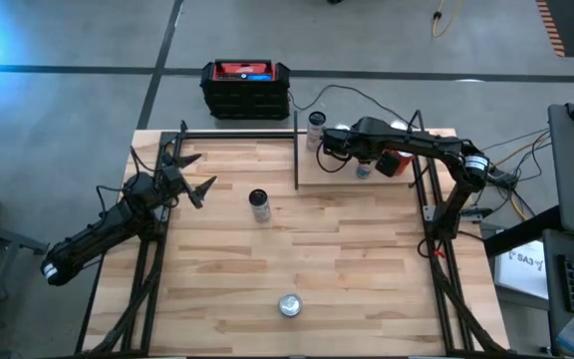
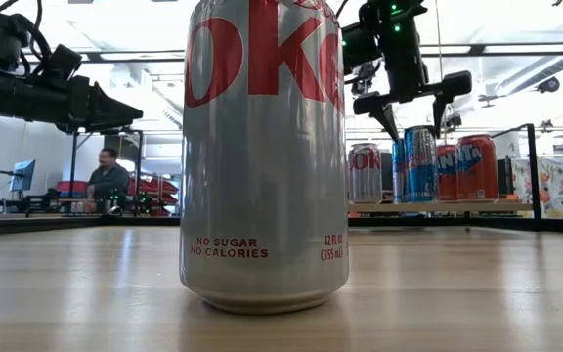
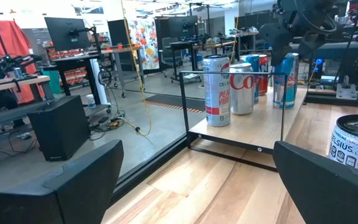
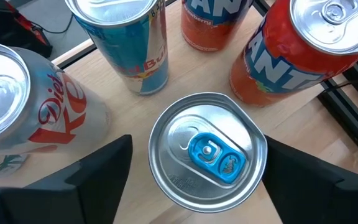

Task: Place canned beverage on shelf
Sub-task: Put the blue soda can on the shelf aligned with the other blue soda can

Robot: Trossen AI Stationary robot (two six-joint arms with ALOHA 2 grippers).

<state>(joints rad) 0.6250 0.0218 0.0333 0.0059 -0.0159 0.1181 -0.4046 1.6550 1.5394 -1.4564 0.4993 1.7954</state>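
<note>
- High view: the right gripper (image 1: 333, 141) hangs over the shelf (image 1: 407, 178) at the table's far right corner, above a cluster of cans.
- Right wrist view: a can with a blue tab (image 4: 207, 151) stands upright on the shelf straight below the camera, between the two dark fingers (image 4: 98, 171); the fingers are spread wide and stand apart from the can's sides (nothing is gripped).
- Around that can stand a Diet Coke can (image 4: 17, 106), a blue can (image 4: 126, 37) and two orange Fanta cans (image 4: 297, 50), all upright on the shelf.
- Low view: the right gripper sits just above the blue-and-silver can's top, fingertips on either side of it.
- The left gripper (image 1: 189, 175) waits over the table's left edge, near the far corner, fingers spread and empty.
- On the table (image 1: 367, 279), well apart from the shelf, a dark-topped can (image 1: 259, 204) stands near the middle and a silver can (image 1: 289, 305) stands near the front edge (it fills the low view).
</note>
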